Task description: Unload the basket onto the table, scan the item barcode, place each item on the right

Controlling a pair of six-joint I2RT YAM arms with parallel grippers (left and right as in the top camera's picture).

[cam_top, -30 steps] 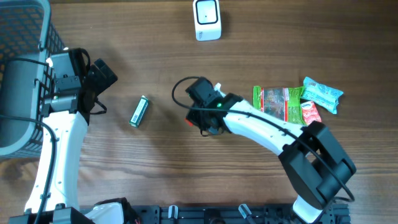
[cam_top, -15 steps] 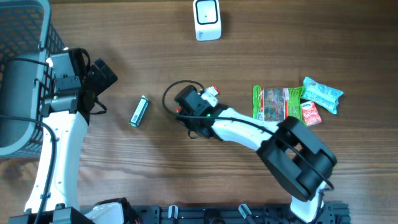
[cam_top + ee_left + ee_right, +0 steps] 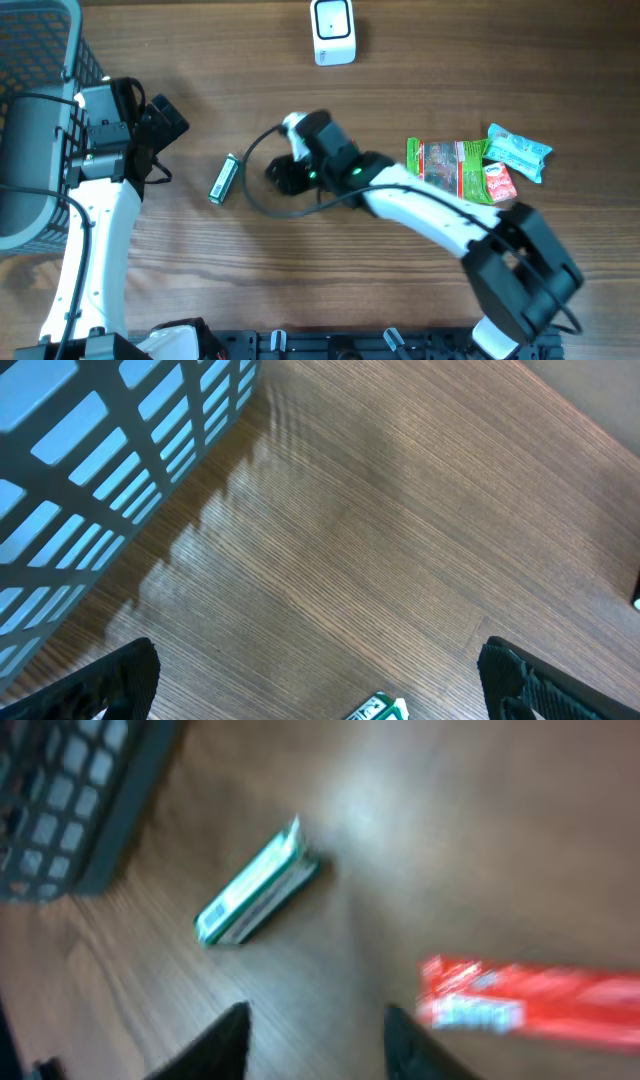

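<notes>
Presently my right gripper (image 3: 315, 1045) has its fingers parted with nothing between them. The red packet (image 3: 525, 1005) appears to lie on the table (image 3: 200, 280) just outside one finger. Its long axis runs across the wrist view, too blurred to tell which face is up. My left gripper (image 3: 315, 685) is spread wide and empty. Judgement: no item is in hand; the next move calls for a grip, then turning the barcode toward the scanner (image 3: 332, 32).

Wooden table (image 3: 300, 280) bearing: mesh basket (image 3: 90, 60) at left edge; white scanner (image 3: 332, 30) at far centre; slim green pack (image 3: 224, 179) left of centre, red stick pack (image 3: 530, 1005) near it; green packet (image 3: 445, 165), blue packet (image 3: 518, 150) and red packet (image 3: 497, 182) clustered at right
</notes>
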